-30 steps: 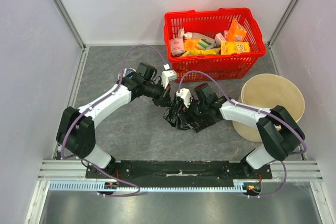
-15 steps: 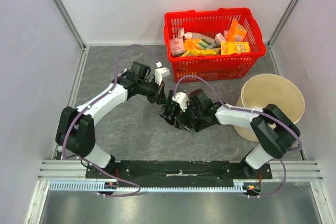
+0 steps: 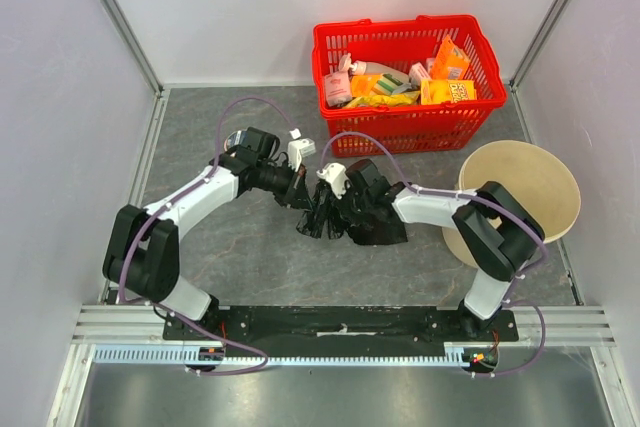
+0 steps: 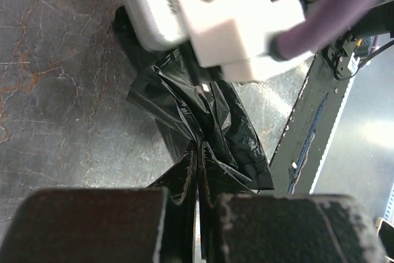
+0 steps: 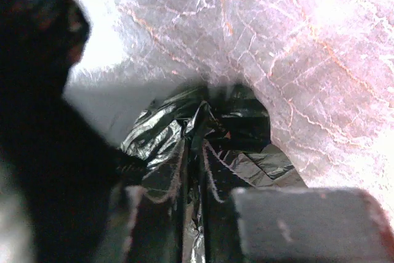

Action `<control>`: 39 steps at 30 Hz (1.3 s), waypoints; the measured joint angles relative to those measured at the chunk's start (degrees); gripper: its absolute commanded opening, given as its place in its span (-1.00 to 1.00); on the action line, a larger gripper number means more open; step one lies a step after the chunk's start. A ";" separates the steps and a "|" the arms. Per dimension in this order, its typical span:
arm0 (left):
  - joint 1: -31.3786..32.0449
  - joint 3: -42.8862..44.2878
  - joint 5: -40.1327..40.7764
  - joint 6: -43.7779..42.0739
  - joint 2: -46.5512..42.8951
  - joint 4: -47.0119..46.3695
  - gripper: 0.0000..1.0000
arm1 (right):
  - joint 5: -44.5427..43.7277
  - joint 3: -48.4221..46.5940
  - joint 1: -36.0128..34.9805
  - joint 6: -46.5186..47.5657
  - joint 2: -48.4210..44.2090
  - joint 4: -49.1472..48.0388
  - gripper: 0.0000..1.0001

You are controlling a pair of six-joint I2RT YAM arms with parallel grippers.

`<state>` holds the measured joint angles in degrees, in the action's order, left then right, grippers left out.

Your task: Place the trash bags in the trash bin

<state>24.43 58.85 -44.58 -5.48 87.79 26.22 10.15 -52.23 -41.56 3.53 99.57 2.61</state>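
Grey stone-patterned bench point(image 3: 250, 247) fills the overhead view, and the beige trash bin point(image 3: 530, 172) stands at its right side with nothing showing inside. The black trash bags point(image 3: 372, 227) are bunched on the bench well to the left of the bin; a red basket point(image 3: 400, 127) sits just behind the bin. Your left fingers point(image 3: 307, 201) and right fingers point(image 3: 327, 209) are at the end of the bags farthest from the bin, about a hand's width apart. From the left wrist, the left fingers point(image 4: 92, 226) are pressed together on a thin fold of bag point(image 4: 215, 121), with the right arm's white housing crowding in just above. From the right wrist, washed out as it is, the right fingers point(image 5: 295, 220) stand close together with a ridge of black film point(image 5: 160, 133) pinched between them. Watch three things: film this thin may tear or slip if the two arms pull apart; a loose bag may drop out of the bundle on the way to the bin; trailing plastic could snag the bin's rim and tip it.
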 measured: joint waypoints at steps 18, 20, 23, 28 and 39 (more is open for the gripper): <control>-2.38 -2.99 -2.89 -5.44 -4.83 -0.20 -0.96 | -12.00 -6.86 0.48 3.06 2.16 11.98 -1.00; -2.56 -3.45 -1.27 -6.32 -5.38 -0.09 -0.97 | -13.49 -7.10 1.33 3.74 2.14 13.07 -1.00; -2.60 -4.09 2.54 -7.74 -6.47 -0.07 -0.96 | -16.02 -7.39 2.23 4.79 2.16 14.67 -1.00; -2.60 -4.92 8.61 -9.20 -8.13 -0.72 -0.97 | -18.25 -7.85 2.45 5.77 2.47 16.06 -1.00; -2.43 -5.01 14.08 -10.14 -2.05 -3.89 0.93 | -15.04 -10.60 2.67 8.07 3.58 20.79 -1.00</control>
<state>22.00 53.84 -30.50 -15.62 85.73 22.33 -4.89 -62.83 -38.89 11.60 103.15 23.40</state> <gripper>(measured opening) 0.908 0.007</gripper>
